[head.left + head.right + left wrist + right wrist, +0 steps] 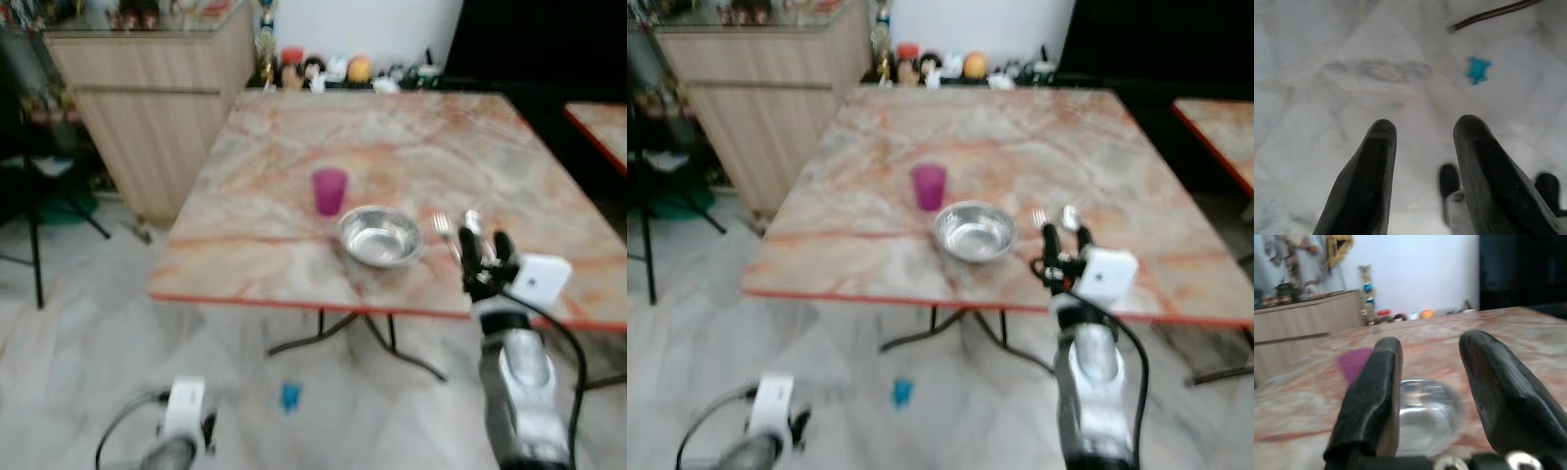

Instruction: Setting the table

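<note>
I think the setting is nearly done: the bowl point(380, 236), pink cup point(329, 190), fork point(446, 233) and spoon point(474, 225) sit on the worktop point(411, 147), so my empty, spread right claw point(488, 257) should next pull away.

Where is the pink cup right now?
The pink cup stands on the marble table, just behind the metal bowl and slightly to its left.

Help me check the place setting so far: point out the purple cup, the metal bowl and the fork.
purple cup point(329, 191): left eye view, middle of its side wall.
metal bowl point(380, 236): left eye view, inside of the bowl.
fork point(443, 227): left eye view, its tines end, right of the bowl.
</note>
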